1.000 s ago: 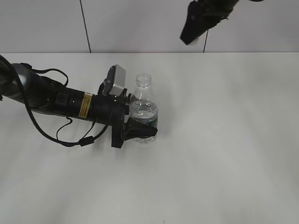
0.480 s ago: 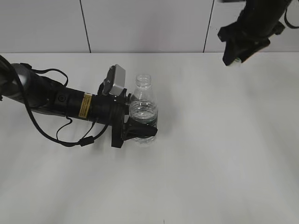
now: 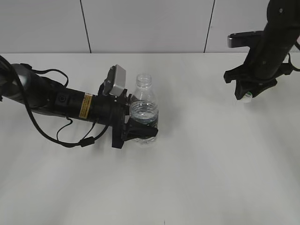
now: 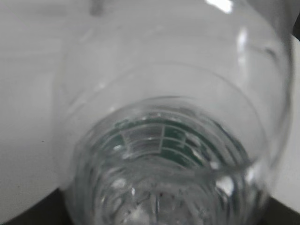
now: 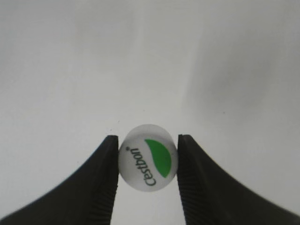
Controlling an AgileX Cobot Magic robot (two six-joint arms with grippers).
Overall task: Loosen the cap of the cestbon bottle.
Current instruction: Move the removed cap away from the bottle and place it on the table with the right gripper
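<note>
Presently listed: bottle, clear, green-banded, stood upright on the white table, left of centre toward the far edge, neck open. Left gripper clasped its body from the left. Cap, white with green leaf mark, was off the bottle, pinched between the right gripper's fingers, above the table near the far right corner.

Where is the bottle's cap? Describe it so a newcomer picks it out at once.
Start at the white table and go to its right rear, where the right gripper hangs. Pinched between its black fingers is the cap. It is small, round and white, with a green leaf mark and lettering; the bottle, held in the left gripper, stands open-necked.
</note>
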